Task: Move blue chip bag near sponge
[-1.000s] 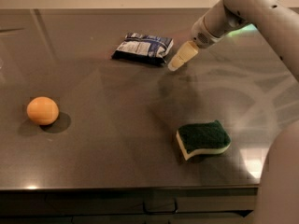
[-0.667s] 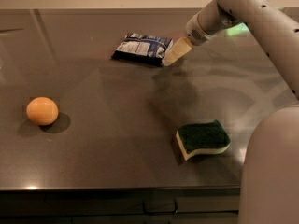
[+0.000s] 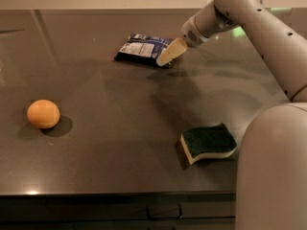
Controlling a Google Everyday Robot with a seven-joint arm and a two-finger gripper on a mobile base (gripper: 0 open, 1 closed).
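We see a dark countertop [image 3: 120, 143] with a smooth, half-glossy finish that gives back soft reflections. On it lie the blue chip bag [image 3: 141, 48] of crinkled, shiny foil, the sponge [image 3: 208, 140] with a rough matt green scrub top over pale porous foam, and an orange ball [image 3: 43, 114] with a smooth, faintly sheeny skin. The gripper [image 3: 166, 58], at the bag's right end, looks to us like matt cream plastic, and the arm [image 3: 268, 28] behind it wears smooth off-white plastic shells.
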